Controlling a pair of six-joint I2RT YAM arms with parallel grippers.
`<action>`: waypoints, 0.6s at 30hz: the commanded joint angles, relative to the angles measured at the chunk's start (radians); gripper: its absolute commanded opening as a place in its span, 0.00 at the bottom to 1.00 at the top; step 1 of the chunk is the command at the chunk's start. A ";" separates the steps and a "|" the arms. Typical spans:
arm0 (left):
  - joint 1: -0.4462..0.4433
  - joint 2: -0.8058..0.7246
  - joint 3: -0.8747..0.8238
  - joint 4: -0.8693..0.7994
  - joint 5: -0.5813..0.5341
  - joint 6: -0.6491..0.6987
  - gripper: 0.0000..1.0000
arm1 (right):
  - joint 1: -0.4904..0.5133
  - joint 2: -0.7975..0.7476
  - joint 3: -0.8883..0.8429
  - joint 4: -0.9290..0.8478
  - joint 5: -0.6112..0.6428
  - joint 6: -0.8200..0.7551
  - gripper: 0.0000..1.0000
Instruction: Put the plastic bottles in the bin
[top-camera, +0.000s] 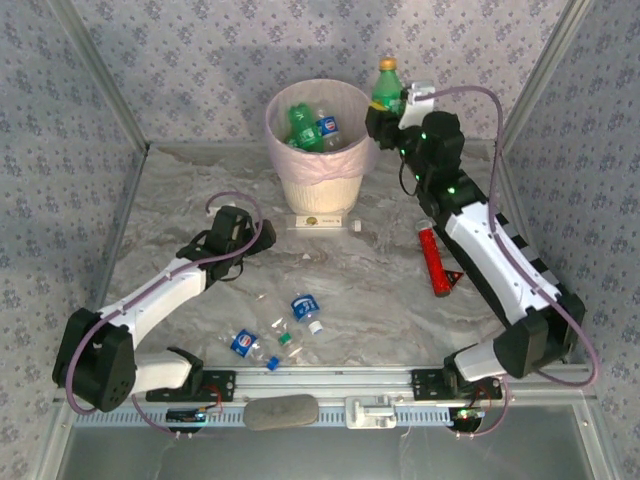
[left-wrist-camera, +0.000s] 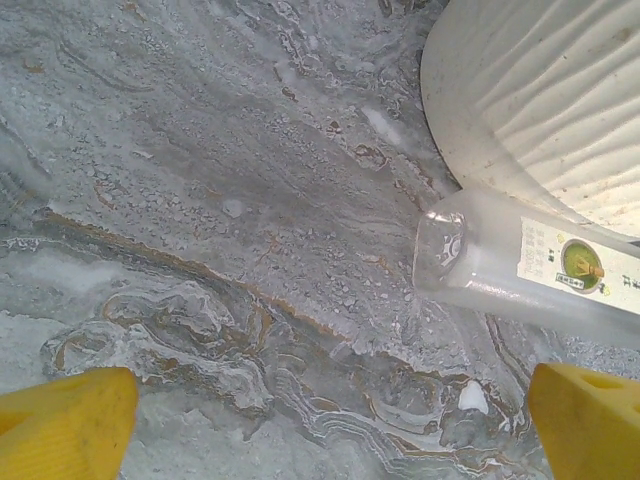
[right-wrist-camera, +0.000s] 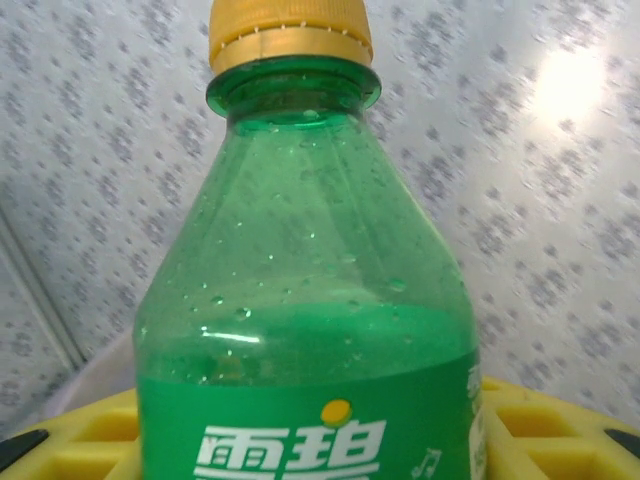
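right gripper (top-camera: 384, 118): clamped on green yellow-capped bottle (top-camera: 387, 88), just beside bin (top-camera: 322, 185) rim
left gripper (top-camera: 258, 235): jaws wide open over table (top-camera: 380, 290)

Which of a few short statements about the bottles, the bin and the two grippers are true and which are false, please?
1. The right gripper holds a green bottle with a yellow cap. True.
2. The bin has nothing in it. False: it holds at least a second green bottle and a blue-labelled bottle.
3. The left gripper is open and holds nothing. True.
4. The green bottle in the right gripper is lying flat on the table. False: it is held upright in the air beside the bin's rim.
5. Two clear bottles with blue labels lie on the table near the arm bases. True.
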 joint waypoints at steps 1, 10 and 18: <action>0.007 -0.023 0.026 -0.028 0.007 0.040 1.00 | -0.002 0.084 0.087 0.028 -0.086 -0.007 0.51; 0.007 -0.079 -0.013 -0.050 -0.015 0.040 1.00 | 0.025 0.376 0.400 -0.101 -0.113 0.001 0.51; 0.008 -0.127 -0.046 -0.062 -0.045 0.043 1.00 | 0.063 0.629 0.742 -0.401 -0.105 -0.037 0.52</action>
